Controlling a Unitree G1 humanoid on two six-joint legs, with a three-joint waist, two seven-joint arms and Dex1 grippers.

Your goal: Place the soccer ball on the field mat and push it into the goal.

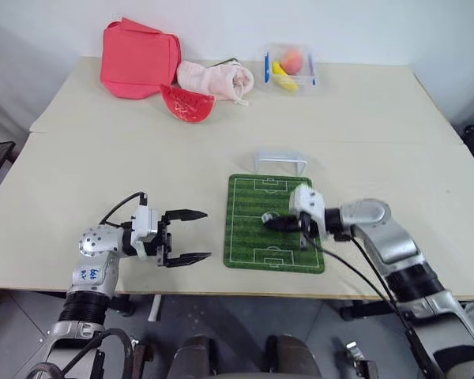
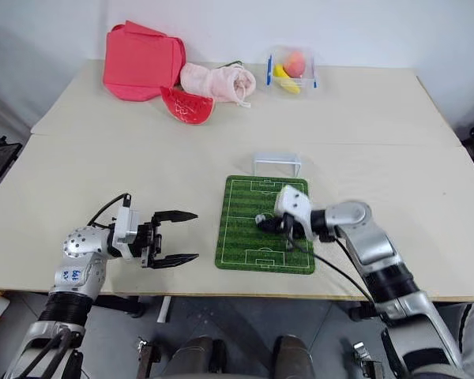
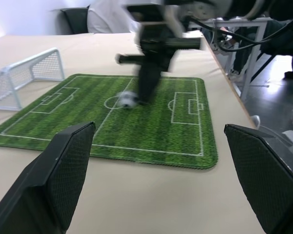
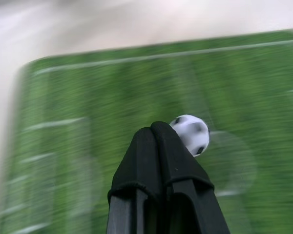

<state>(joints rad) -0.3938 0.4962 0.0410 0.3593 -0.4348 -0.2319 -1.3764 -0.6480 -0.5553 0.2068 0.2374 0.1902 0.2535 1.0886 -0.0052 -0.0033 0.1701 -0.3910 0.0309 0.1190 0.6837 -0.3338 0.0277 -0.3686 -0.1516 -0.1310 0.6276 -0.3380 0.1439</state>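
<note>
Pushing is the step in hand: the soccer ball (image 4: 190,134) sits on the field mat (image 1: 245,237) near the centre circle, just at the pressed-together fingertips of the right gripper (image 1: 270,223). Next, a straight nudge toward the goal (image 1: 280,163) at the mat's far end. The left gripper (image 1: 191,235) hovers wide open beside the mat, holding nothing.

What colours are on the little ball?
The soccer ball is white with black patches, clearest in the right wrist view.
</note>
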